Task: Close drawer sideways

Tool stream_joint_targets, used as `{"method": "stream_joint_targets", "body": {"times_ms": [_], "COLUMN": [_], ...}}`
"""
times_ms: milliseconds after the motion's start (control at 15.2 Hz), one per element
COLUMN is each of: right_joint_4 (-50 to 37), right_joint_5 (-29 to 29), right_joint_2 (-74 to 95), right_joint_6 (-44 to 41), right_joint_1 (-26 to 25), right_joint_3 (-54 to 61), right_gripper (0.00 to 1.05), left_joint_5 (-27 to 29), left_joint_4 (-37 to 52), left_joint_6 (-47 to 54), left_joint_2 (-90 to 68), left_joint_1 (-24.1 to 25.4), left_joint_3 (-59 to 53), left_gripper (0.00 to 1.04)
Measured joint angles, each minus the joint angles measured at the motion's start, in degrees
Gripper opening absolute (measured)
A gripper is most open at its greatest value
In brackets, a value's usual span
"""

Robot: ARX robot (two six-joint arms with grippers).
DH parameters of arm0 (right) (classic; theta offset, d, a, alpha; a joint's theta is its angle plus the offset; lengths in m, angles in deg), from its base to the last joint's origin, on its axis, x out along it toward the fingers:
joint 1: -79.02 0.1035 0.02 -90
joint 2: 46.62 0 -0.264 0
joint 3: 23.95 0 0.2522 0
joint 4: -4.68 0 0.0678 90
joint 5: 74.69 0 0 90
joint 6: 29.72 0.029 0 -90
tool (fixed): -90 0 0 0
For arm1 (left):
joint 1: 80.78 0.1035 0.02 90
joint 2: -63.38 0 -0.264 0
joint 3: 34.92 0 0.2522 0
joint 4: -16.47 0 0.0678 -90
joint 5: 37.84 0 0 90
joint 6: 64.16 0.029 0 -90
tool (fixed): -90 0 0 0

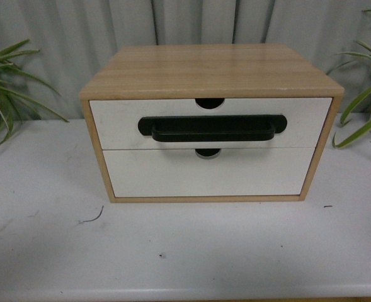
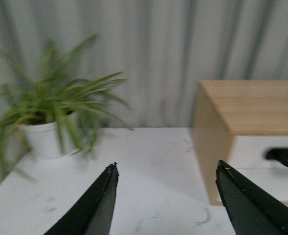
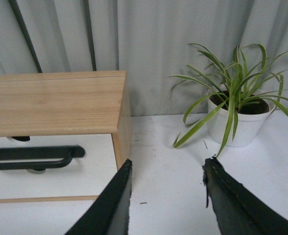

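Though in view, drawer (image 1: 210, 123) interior hidden.

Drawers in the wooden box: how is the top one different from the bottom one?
The top drawer has a long black handle across its front; the bottom drawer has none, just a plain front. The top drawer sits right under the top of the wooden box; the bottom drawer sits nearest the table. Both have white fronts and a half-round notch in the upper edge.
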Motion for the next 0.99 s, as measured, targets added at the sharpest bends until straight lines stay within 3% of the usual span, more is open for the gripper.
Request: {"method": "stream_joint_targets", "body": {"times_ms": [132,197,329,395,592,658,724,921,987], "right_joint_4": [2.2,1.8,0.3,0.4,-0.7,-0.6,-0.3,0.0,7.6], "right_joint_5": [-0.8,-1.0,4.9,5.2,5.5,5.6,5.6,5.6,5.6], "right_joint_2": [-4.5,-8.3,-12.2,-13.1,-17.0,-17.9,-18.7,-21.6,-30.3], "right_joint_6": [-0.3,-0.3,-0.5,-0.6,-0.6,-0.6,-0.6,-0.6,-0.6], "right_joint_1": [0.9,0.8,-5.8,-6.0,-5.7,-5.6,-5.7,-5.7,-5.7], "right_joint_3": [1.4,3.0,6.8,9.6,13.2,14.4,15.5,17.4,19.1], "right_gripper": [0.39,0.30,0.04,0.02,0.02,0.02,0.02,0.02,0.02], "left_joint_5": [0.0,2.3,7.4,9.4,14.7,19.9,20.0,21.2,21.2], "left_joint_4": [0.0,0.0,-0.4,-0.4,-7.1,-6.8,-6.8,-6.5,-6.3], "left_joint_6": [0.3,0.3,0.3,0.3,0.6,0.7,0.8,0.7,0.7], "left_joint_2": [1.1,2.2,5.6,6.8,15.9,16.4,16.7,17.8,18.6], "left_joint_1": [-2.3,-4.4,-9.0,-11.1,-15.2,-21.8,-23.3,-22.6,-22.6], "left_joint_3": [-1.0,-2.5,-5.7,-6.5,-9.4,-9.5,-10.2,-11.6,-12.7], "left_gripper": [0.53,0.42,0.17,0.04,0.02,0.02,0.02,0.02,0.02]}}
